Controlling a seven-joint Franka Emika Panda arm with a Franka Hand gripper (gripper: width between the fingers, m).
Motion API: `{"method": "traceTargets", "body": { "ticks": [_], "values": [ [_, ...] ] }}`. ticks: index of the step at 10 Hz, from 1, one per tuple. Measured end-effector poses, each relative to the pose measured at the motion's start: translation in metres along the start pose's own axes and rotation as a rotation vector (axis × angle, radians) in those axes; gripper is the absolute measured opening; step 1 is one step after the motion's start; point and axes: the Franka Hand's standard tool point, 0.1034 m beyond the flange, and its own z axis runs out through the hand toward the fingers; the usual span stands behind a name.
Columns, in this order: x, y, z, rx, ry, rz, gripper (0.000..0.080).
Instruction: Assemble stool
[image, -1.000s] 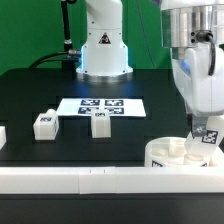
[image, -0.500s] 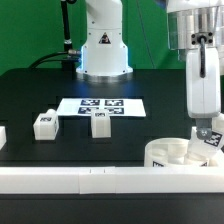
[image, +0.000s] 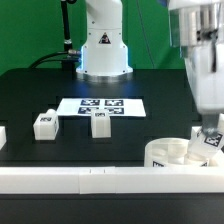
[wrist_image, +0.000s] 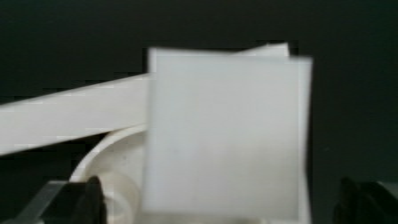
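The round white seat (image: 172, 153) lies at the exterior view's right, against the front rail. One white leg (image: 211, 140) with a tag leans at the seat's right side. My gripper (image: 207, 128) is right above it. In the wrist view my gripper (wrist_image: 222, 206) straddles this leg (wrist_image: 222, 130). Both dark fingertips (wrist_image: 68, 200) stand a little off its sides, so the jaws are open. The seat's curved rim (wrist_image: 107, 165) shows beside the leg. Two more legs (image: 44, 123) (image: 99, 122) stand loose at the left.
The marker board (image: 100, 105) lies in the middle, behind the loose legs. A long white rail (image: 90, 179) runs along the front edge and shows in the wrist view (wrist_image: 63, 108). A short white piece (image: 2, 135) sits at the left edge. The robot base (image: 103, 50) stands behind.
My arm has straightened and shifted a little to the exterior view's right above the seat. The leg at the seat and the two loose legs have not moved.
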Motion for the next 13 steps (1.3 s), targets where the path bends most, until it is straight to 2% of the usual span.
{"method": "traceTargets", "body": {
  "ticks": [1, 6, 7, 9, 10, 13],
  "values": [
    [-0.003, 0.002, -0.009, -0.028, -0.011, -0.170, 0.0649],
    [-0.001, 0.002, -0.007, -0.029, -0.010, -0.568, 0.0649],
    [-0.006, 0.001, -0.007, -0.049, 0.010, -0.813, 0.0649],
    [-0.024, -0.002, -0.011, -0.043, 0.011, -1.163, 0.0649],
    [-0.028, -0.006, -0.016, -0.030, 0.013, -1.218, 0.0649],
    [-0.023, -0.006, -0.014, -0.039, 0.015, -1.417, 0.0649]
  ]
}}
